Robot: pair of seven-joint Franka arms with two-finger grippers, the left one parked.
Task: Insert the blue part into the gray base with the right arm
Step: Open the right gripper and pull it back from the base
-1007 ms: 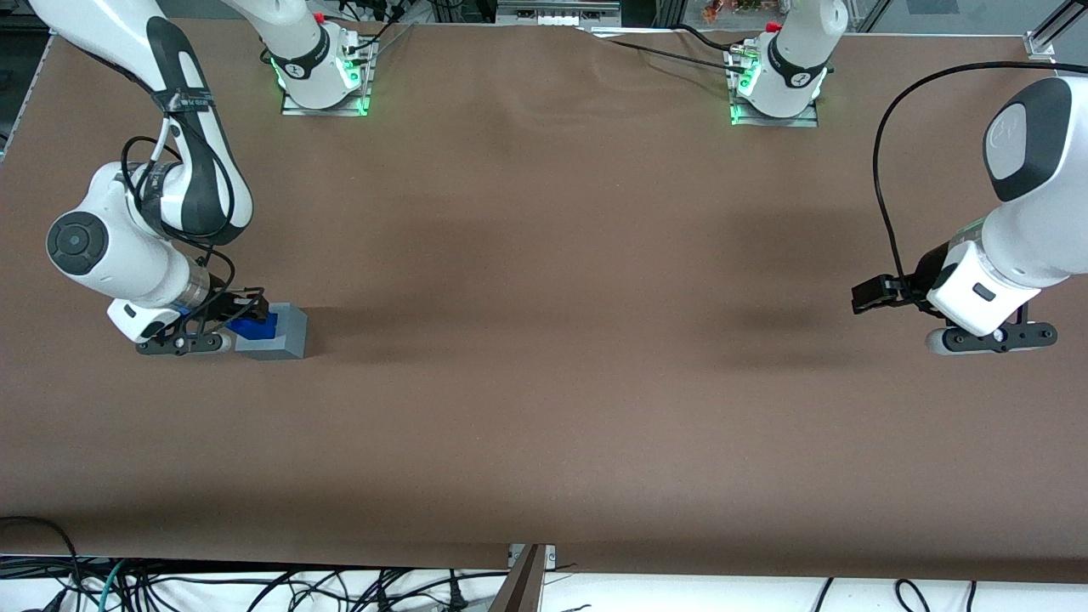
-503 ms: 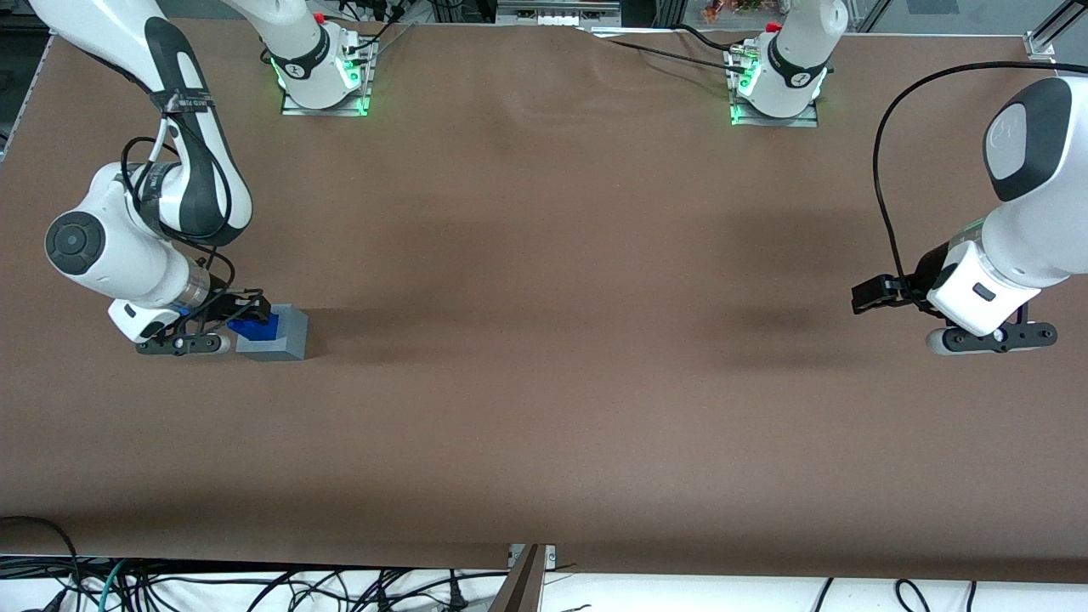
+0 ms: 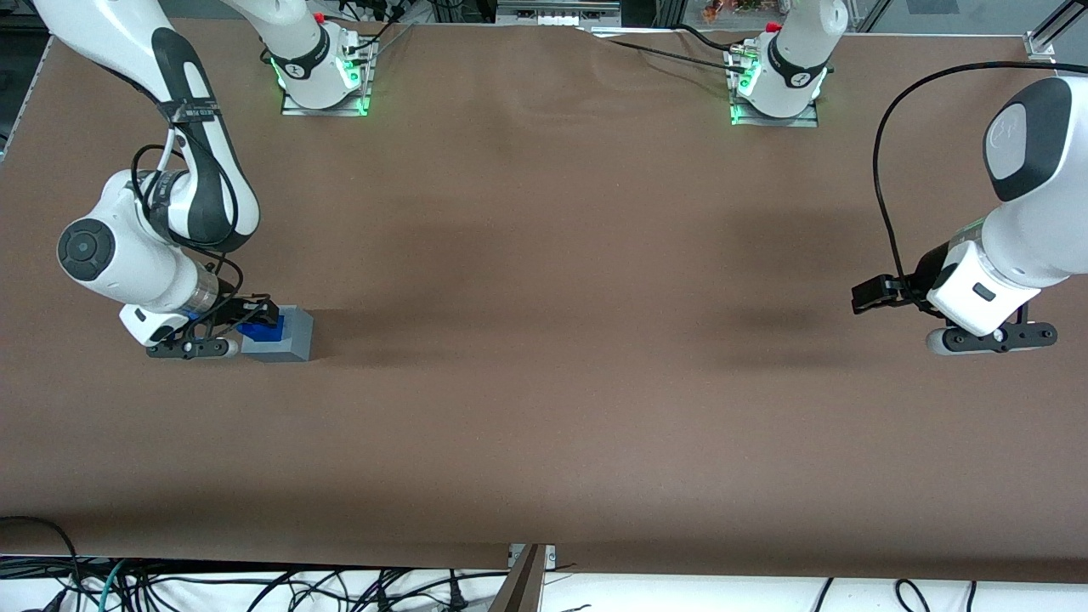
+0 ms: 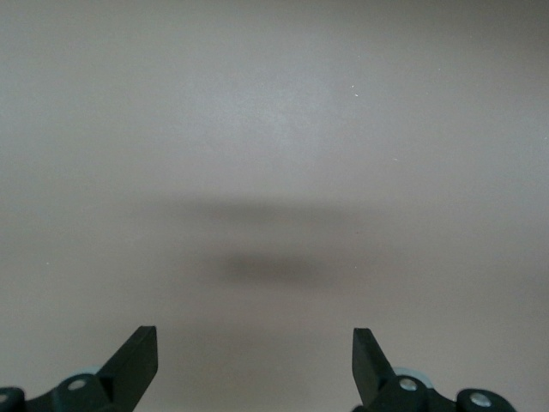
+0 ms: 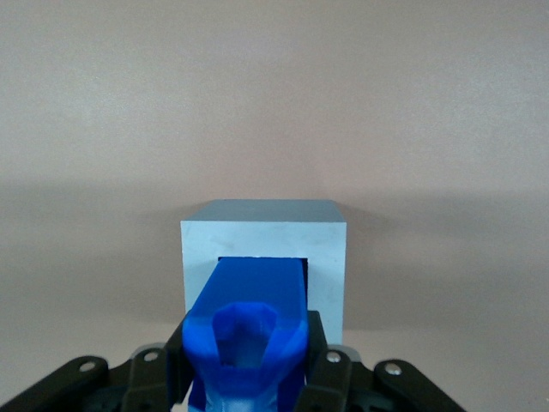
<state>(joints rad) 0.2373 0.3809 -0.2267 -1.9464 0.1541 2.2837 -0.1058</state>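
The small bright-blue plastic block is clamped between the black two-finger gripper fingers, its leading end entered into the square recess of the light-gray plastic cube, which is seated on the table.

The right arm is folded down low at the working end of the tabletop, wrist pointing almost straight down. Its end effector is clamped on the blue part, one black finger pressed against each side.
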